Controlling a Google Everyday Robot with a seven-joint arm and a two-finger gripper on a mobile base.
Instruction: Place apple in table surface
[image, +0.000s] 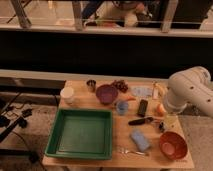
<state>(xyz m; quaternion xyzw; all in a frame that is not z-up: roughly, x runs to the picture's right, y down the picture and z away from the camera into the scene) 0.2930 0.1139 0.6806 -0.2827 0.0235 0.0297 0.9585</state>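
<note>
Hovering open
The small round yellow-orange apple (160, 109) rests on the light tan wooden worktop (122, 131); the gripper (169, 120) well above the table is wide and still.

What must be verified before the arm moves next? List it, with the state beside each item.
1. Apple sits on the table surface, near its right edge: ok.
2. Gripper is well above the apple's height, jaws open: ok.
3. Gripper is free of the apple: cannot tell, the arm crowds that spot.
4. Apple is outside the green tray and the orange bowl: ok.
5. Dark tool is out of the gripper's way: cannot tell.
</note>
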